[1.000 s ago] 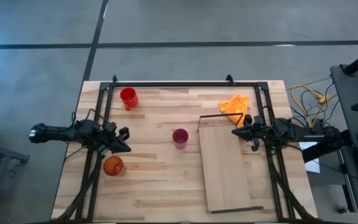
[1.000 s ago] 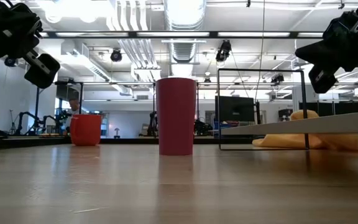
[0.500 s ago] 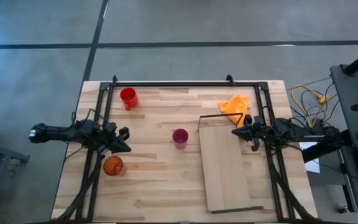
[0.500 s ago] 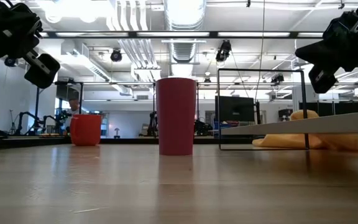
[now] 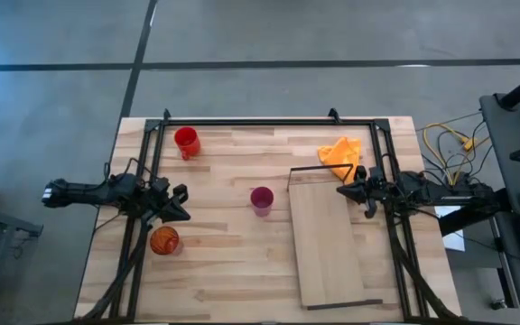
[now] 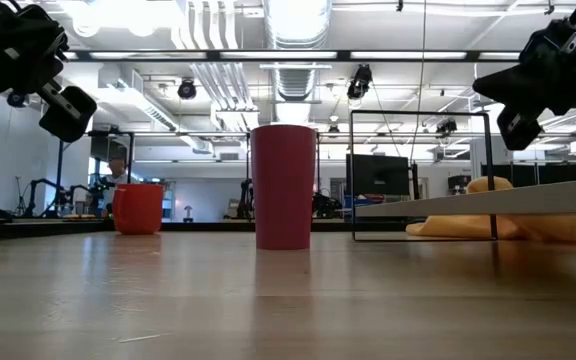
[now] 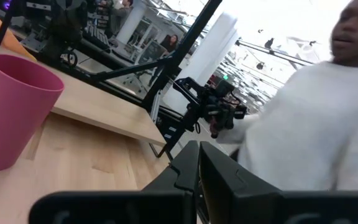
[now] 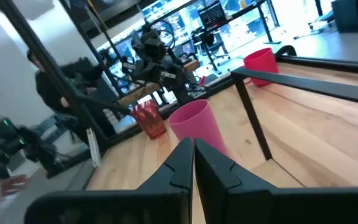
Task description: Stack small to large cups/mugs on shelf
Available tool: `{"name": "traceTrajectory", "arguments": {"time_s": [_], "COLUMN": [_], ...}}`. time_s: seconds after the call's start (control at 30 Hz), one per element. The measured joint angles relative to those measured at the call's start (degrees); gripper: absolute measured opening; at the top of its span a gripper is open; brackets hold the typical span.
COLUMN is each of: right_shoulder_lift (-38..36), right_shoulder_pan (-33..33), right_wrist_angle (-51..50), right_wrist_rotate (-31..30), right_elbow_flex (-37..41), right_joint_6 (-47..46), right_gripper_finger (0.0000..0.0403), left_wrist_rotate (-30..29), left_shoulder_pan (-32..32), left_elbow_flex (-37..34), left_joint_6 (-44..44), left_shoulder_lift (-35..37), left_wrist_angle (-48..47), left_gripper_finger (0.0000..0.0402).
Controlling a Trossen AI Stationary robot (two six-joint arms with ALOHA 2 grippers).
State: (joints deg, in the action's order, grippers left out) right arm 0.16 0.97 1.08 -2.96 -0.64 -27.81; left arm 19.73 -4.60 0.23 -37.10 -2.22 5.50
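The magenta cup (image 5: 261, 199) stands just beside the shelf (image 5: 328, 236); an orange cloth (image 5: 340, 152) lies at the shelf's far end. Left hand (image 5: 180, 203) and right hand (image 5: 343, 191) are both closed and hold nothing.

Seen from above, the shelf (image 5: 329, 236) is laid lengthwise on the table's (image 5: 233, 280) right half. A cloth (image 5: 340, 152) sits just above it. The smaller cup (image 5: 261, 199) stands left of the shelf, the mug (image 5: 186, 141) upper left, another cup (image 5: 163, 240) lower left.
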Motion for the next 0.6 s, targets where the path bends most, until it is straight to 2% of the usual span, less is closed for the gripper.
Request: {"name": "traceTrajectory", "arguments": {"time_s": [0.07, 0.23, 0.5, 0.6], "right_shoulder_lift": [0.00, 0.10, 0.63, 1.89], "right_shoulder_pan": [0.00, 0.02, 0.02, 0.02], "right_wrist_angle": [1.73, 6.09, 15.03, 13.16], "right_wrist_rotate": [0.06, -0.08, -0.10, -0.05], "right_elbow_flex": [0.00, -0.04, -0.41, -3.88], "right_joint_6": [-1.97, 4.63, 5.11, 6.24], "right_gripper_finger": [0.0009, 0.0009, 0.0009, 0.0009], "left_wrist_rotate": [0.06, 1.07, 1.29, -0.67], "left_shoulder_pan": [0.00, 0.02, 0.01, 0.01], "left_elbow_flex": [0.02, 0.00, 0.02, 0.02], "left_joint_6": [-0.04, -0.02, 0.06, 6.71], "left_shoulder_lift": [0.00, 0.00, 0.00, 0.03], "left_wrist_angle": [-0.01, -0.02, -0.02, 0.08], "left_gripper_finger": [0.0000, 0.0000, 0.0000, 0.0000]}}
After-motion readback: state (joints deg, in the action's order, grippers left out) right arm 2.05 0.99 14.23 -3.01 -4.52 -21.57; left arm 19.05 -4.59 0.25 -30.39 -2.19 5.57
